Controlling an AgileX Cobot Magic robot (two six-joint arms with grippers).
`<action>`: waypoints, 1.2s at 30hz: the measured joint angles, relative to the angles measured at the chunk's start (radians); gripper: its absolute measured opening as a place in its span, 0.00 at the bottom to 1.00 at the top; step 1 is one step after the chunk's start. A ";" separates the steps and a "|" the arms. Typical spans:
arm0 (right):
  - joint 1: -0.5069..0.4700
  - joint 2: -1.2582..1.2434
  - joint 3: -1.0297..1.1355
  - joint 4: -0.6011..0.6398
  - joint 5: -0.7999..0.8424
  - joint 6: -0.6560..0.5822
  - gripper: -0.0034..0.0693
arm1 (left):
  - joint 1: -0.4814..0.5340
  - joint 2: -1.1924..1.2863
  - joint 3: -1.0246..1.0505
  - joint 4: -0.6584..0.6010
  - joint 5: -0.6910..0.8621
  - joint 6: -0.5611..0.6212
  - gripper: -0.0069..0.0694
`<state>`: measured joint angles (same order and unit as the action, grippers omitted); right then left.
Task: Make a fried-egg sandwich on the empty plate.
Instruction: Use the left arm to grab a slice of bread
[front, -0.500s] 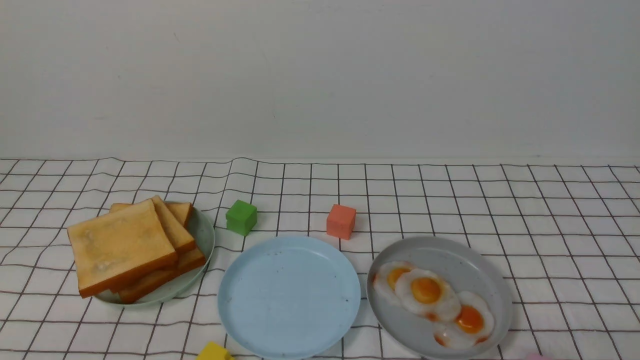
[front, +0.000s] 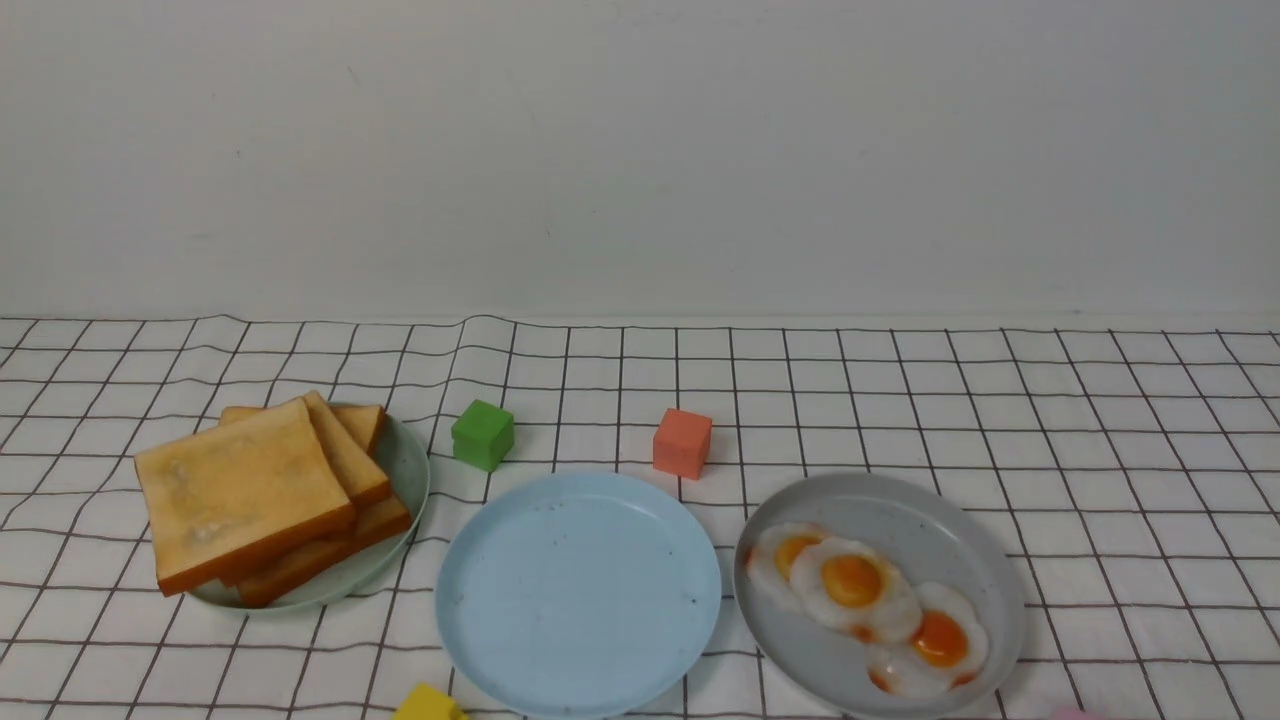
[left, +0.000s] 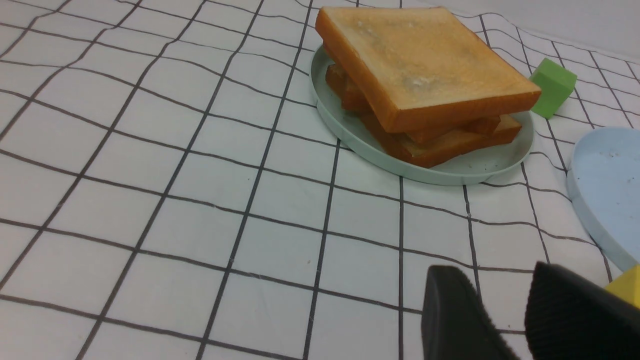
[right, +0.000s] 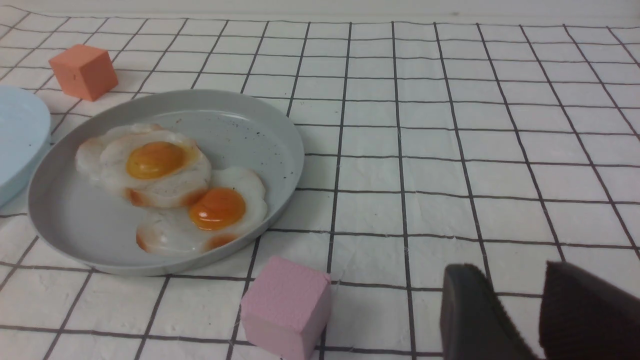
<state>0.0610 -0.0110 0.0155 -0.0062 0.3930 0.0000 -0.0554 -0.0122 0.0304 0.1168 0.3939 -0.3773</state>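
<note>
At the desk's near edge, the left gripper (left: 495, 274) and the right gripper (right: 507, 271) each have their fingers narrowly parted, pinching nothing. A yellow cube (front: 425, 705) and a pink cube (right: 286, 305) sit there too. The light blue plate (front: 578, 590) lies bare at near-centre, between the green plate (front: 412, 480) of stacked toast (front: 240, 490) leftward and the grey plate (front: 920, 510) of fried eggs (front: 852, 580) rightward. Just beyond stand a green cube (front: 482, 434) and an orange cube (front: 682, 442).

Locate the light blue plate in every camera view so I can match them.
Front view: blue plate, centre foreground, between the toast plate and the egg plate.
Left wrist view: blue plate cut off by the frame, beside the toast plate.
Right wrist view: blue plate sliver beside the egg plate, near the orange cube.
Shared landmark: the checked cloth.
</note>
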 joint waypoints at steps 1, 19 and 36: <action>0.000 0.000 0.000 0.000 0.000 0.000 0.37 | 0.000 0.000 0.000 0.000 0.000 0.000 0.40; 0.000 0.000 0.011 0.022 -0.150 0.000 0.37 | 0.000 0.000 0.000 0.002 -0.007 0.000 0.40; 0.000 0.002 -0.066 0.129 -0.670 0.299 0.37 | 0.000 0.000 -0.034 -0.124 -0.742 -0.251 0.40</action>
<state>0.0610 -0.0087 -0.0510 0.1232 -0.2772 0.2995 -0.0554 -0.0122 -0.0033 -0.0074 -0.3482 -0.6282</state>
